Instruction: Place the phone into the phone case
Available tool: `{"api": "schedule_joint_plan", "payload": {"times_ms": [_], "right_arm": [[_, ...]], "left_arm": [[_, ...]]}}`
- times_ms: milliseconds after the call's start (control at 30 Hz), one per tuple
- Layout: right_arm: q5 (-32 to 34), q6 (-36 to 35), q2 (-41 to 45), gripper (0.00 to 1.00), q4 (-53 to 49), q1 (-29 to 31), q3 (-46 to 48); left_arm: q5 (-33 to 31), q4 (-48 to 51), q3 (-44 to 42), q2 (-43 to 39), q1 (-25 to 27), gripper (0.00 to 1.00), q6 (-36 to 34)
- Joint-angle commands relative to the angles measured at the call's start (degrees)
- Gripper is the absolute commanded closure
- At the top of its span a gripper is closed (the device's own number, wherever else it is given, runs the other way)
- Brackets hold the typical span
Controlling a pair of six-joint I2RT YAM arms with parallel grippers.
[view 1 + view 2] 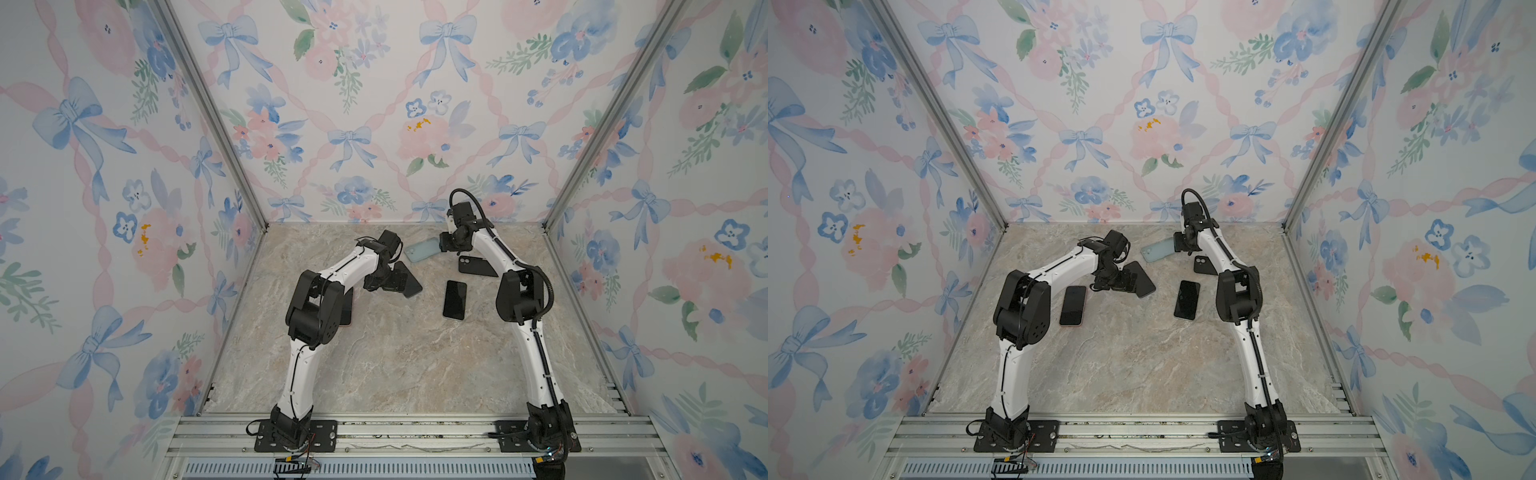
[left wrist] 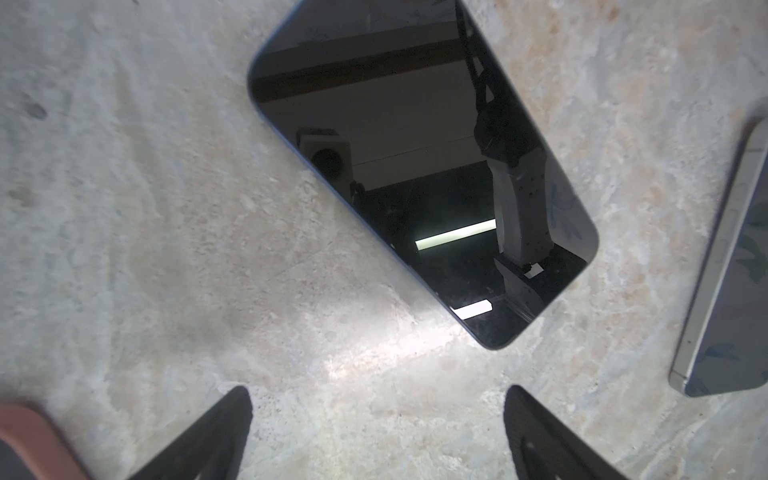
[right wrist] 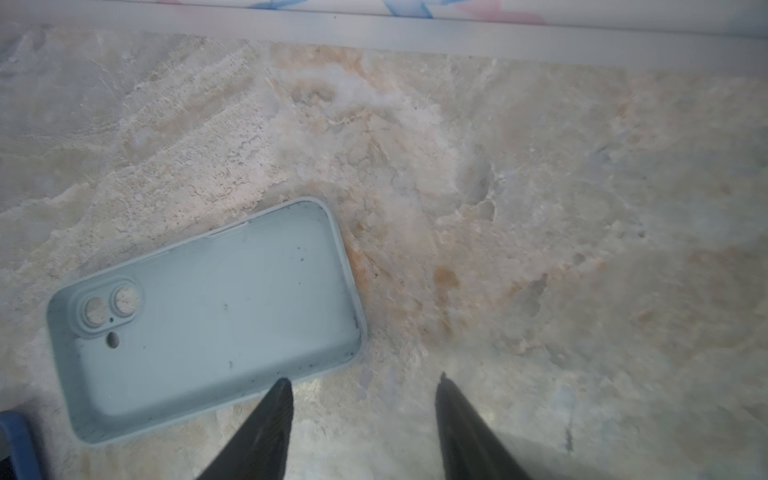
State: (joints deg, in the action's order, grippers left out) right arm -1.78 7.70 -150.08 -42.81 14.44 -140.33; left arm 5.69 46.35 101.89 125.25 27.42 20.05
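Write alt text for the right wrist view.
An empty pale blue phone case lies open side up on a marbled tabletop, camera cut-outs visible. The right end effector hangs above with its dark fingers apart, nothing between them, one tip overlapping the case's rim.

From four round to eight o'clock of its centre, the marble table (image 1: 395,365) lies bare. The far half is crowded: light blue case (image 1: 419,251) at twelve, black case (image 1: 478,267) near two, a dark phone (image 1: 455,299) near three, a skewed phone (image 1: 412,286) just past centre, a pink-edged phone (image 1: 1072,305) at nine. The left arm (image 1: 316,307) and right arm (image 1: 519,295) overhang both flanks.
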Motion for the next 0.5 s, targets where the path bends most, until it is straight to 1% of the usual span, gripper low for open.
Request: {"api": "schedule_joint_plan", "payload": {"times_ms": [0,100,267,467], "right_arm": [[-3.51,3.59,-2.05,0.48,0.58,-0.98,-2.17],[-4.23,4.41,-3.6,0.52,1.21,-1.08,-3.73],[-5.24,5.82,-5.94,0.61,1.98,-1.08,-5.85],[-5.25,7.36,-7.49,0.66,3.23,-1.08,-6.84]], "left_arm": [[1.59,0.81,1.74,0.45,-0.43,0.04,0.71],[2.12,0.78,1.53,0.6,-0.44,0.04,0.78],[1.88,0.9,0.75,0.3,-0.44,0.04,0.0],[1.93,0.85,0.24,-0.27,-0.44,0.04,-0.36]]}}
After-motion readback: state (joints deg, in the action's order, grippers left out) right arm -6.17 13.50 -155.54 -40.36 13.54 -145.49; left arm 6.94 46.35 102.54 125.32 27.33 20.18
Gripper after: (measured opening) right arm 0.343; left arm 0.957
